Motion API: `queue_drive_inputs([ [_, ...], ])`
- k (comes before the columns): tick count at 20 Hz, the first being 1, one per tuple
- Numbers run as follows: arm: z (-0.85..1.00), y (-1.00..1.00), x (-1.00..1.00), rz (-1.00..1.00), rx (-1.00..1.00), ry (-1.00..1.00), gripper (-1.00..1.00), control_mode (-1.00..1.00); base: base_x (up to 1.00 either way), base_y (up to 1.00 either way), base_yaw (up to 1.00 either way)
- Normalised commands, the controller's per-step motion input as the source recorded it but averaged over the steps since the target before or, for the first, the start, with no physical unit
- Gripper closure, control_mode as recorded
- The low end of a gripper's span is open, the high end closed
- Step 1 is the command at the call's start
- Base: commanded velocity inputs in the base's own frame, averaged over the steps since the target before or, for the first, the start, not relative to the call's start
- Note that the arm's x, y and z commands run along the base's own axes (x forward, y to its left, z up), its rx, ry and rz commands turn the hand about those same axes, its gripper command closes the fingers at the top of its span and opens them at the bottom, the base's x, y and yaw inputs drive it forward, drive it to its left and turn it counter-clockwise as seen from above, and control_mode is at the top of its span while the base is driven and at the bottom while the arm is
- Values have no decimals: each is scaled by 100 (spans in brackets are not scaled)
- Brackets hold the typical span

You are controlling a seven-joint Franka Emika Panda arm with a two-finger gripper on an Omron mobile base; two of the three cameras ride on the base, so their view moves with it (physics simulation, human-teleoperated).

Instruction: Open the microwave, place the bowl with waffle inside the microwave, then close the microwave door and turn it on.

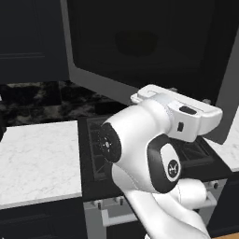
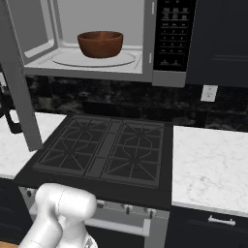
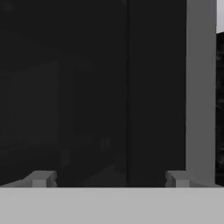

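My arm [image 1: 154, 154] is white with dark joints. The bowl [image 2: 100, 43] is reddish-brown inside the microwave's [image 2: 97, 29] pale grey interior. The surface [image 2: 213, 164] is white marble, veined grey.

Arm [image 1: 154, 158]: glossy white rounded shells, bulbous at the joints. One joint carries a dark round end cap [image 1: 108, 144] with concentric rings. A pale oval inset [image 1: 168, 169] bears a small dark logo. The flat white hand block [image 1: 186, 114] has a small black slot. Tool [image 3: 109, 179]: two small grey square fingertips [image 3: 40, 178].

The microwave [image 2: 97, 43] button panel [image 2: 173, 36] markings are too small to read.
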Motion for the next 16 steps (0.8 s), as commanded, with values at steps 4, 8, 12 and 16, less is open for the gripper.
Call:
queue_drive_inputs([
  [4,0,-61,51,5,9,3,-100,-100,0,0,0],
  [8,7,-64,44,13,2,7,-100,-100,0,0,0],
  [12,9,-78,36,17,3,5,-100,-100,0,0,0],
  [16,4,-86,45,21,10,0,-100,-100,0,0,0],
])
